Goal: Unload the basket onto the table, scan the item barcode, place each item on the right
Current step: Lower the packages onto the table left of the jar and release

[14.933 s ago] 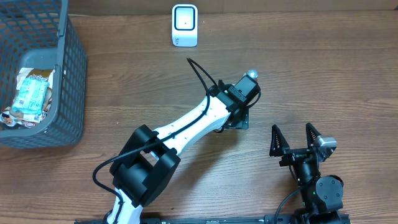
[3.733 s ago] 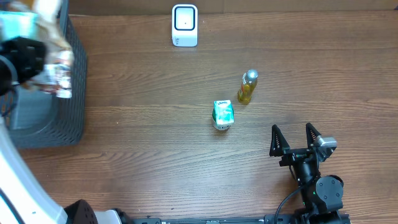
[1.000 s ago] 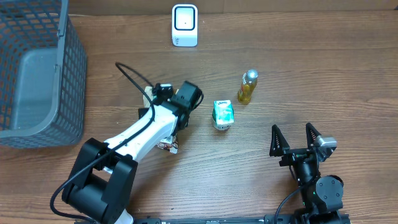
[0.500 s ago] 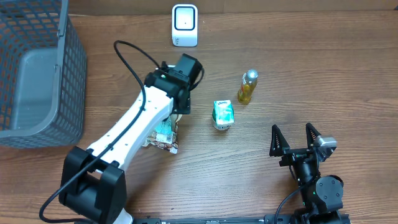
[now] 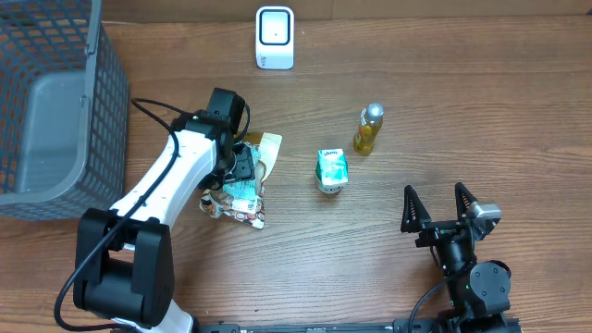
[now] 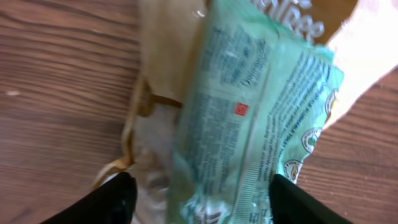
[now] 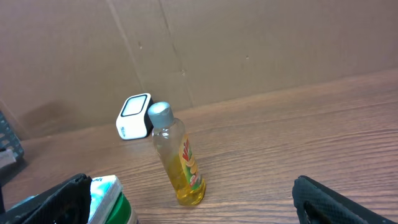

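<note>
Wooden table [image 5: 444, 83]: left gripper [image 6: 202, 196] straddles the snack packets [image 6: 249, 112].

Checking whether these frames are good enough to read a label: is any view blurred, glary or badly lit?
Left wrist: the green packet fills the frame from very close, and its print is soft and unreadable. Overhead: sharp and evenly lit, with only soft shadows. Right wrist: the yellow bottle is crisp, with no strong glare.
</note>
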